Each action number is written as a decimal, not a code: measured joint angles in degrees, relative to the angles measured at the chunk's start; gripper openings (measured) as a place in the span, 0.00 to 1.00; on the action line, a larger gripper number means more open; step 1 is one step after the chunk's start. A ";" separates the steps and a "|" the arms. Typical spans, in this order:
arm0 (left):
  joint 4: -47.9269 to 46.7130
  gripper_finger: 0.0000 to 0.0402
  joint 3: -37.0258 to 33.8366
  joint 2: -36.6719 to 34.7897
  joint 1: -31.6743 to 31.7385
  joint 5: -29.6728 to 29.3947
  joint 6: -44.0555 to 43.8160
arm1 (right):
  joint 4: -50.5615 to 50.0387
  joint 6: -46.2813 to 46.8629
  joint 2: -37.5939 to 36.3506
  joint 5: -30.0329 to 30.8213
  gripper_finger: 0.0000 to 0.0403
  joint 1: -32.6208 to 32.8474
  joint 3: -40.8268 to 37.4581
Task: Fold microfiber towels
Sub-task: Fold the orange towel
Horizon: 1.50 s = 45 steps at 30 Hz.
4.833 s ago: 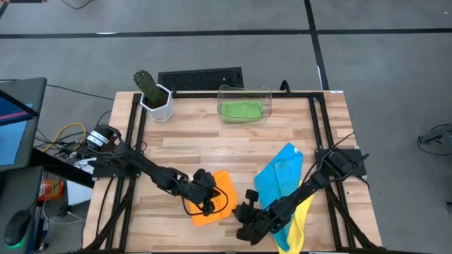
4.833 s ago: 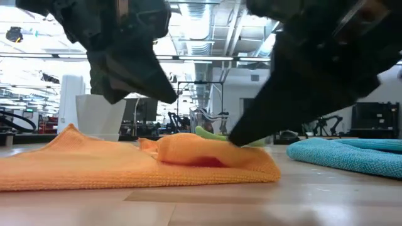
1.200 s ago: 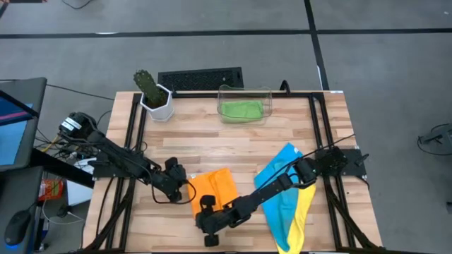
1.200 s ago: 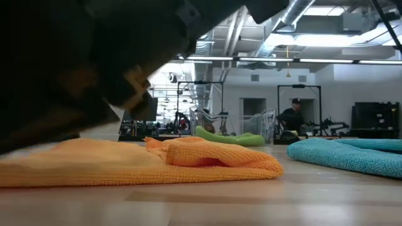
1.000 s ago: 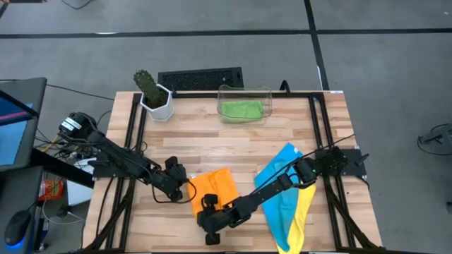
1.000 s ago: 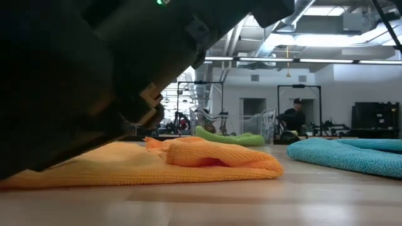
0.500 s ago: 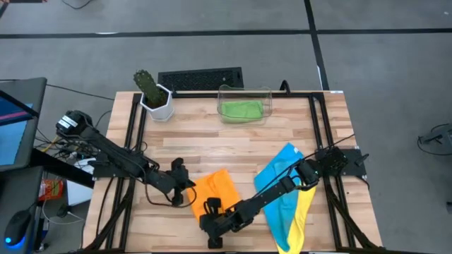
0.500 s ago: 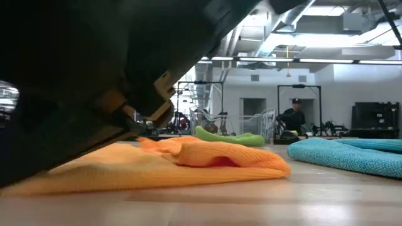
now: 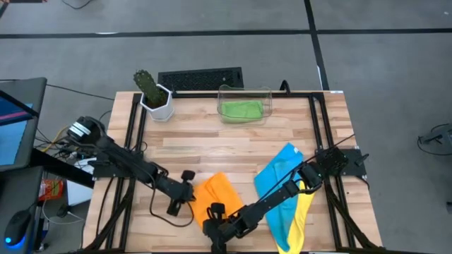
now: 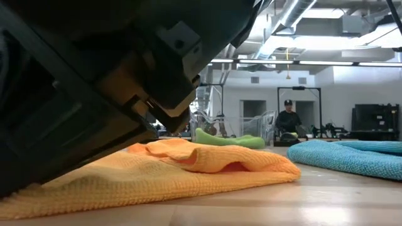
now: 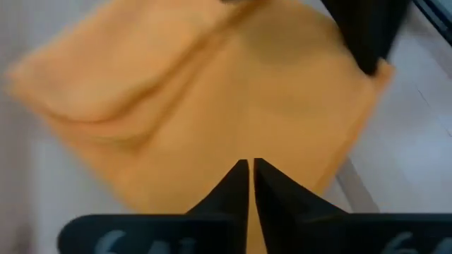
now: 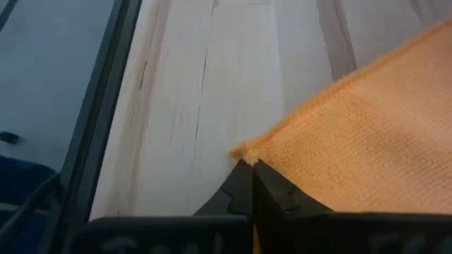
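The orange towel (image 9: 217, 195) lies partly folded on the table's near middle, its fold showing in the low view (image 10: 201, 160). My right gripper (image 9: 210, 222) is shut at the towel's near corner. My left gripper fills the low view's left as a dark mass (image 10: 94, 88). My left gripper (image 9: 189, 196) is shut at the towel's left edge, and its tips (image 11: 248, 166) show over orange cloth. The blue towel (image 9: 277, 178) and the yellow towel (image 9: 301, 212) lie at the right. The green towel (image 9: 242, 109) sits in the clear bin. My left gripper's shut tips stand over the orange towel's cloth (image 11: 212, 134); whether they touch or pinch it I cannot tell. My right gripper pinches the orange towel's near corner (image 12: 247, 149) between its two fingers. The fingers slant down from the table's right. The rest of the towel lies on the table.
A clear bin (image 9: 244, 104) and a potted cactus (image 9: 152, 93) stand at the far edge, with a dark keyboard (image 9: 200, 77) behind them. Black frame rails (image 9: 134, 141) run along both sides. Bare wood lies between the bin and the towels. A person (image 10: 287, 119) stands far off in the room.
My left gripper has moved toward the left and the near edge, rolling as it went, up to the towel's left edge. My right gripper has shifted slightly toward the near edge. The orange towel's outline has drawn in at its near-left corner, and its fold has slid right in the low view.
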 joint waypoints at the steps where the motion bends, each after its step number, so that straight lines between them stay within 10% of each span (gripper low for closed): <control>1: 0.84 0.07 0.02 0.61 -0.13 1.36 0.48 | -0.08 0.25 0.00 -0.39 0.04 0.11 0.00; 16: -5.19 0.50 0.66 0.23 -1.11 4.72 11.82 | -0.18 2.58 0.06 -1.62 0.04 1.18 0.00; 28: -6.25 0.56 -2.01 0.23 -2.46 -1.75 17.96 | -0.18 2.94 0.07 -1.83 0.06 1.22 0.00; 45: -12.31 0.02 0.28 0.25 -5.53 -8.52 12.41 | -0.52 -0.05 -0.75 -2.53 0.02 0.31 -0.11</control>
